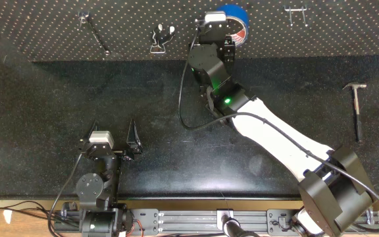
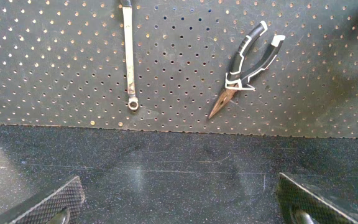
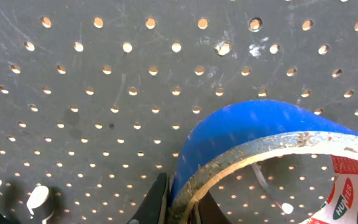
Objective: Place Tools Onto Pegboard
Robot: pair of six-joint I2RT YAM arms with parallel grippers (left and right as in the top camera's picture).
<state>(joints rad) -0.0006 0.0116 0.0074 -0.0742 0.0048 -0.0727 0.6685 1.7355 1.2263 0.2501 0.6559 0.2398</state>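
The right gripper (image 3: 182,210) pinches the blue tape roll (image 3: 253,127) by its wall, a sound hold; the left gripper (image 1: 114,135) stands open. The roll seems light, stiff and slick.

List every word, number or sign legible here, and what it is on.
Tape: red print on its inner label, cut off at the edge, reading "HUNTER".
Wrench, pliers, hammer, pegboard: no legible marks.
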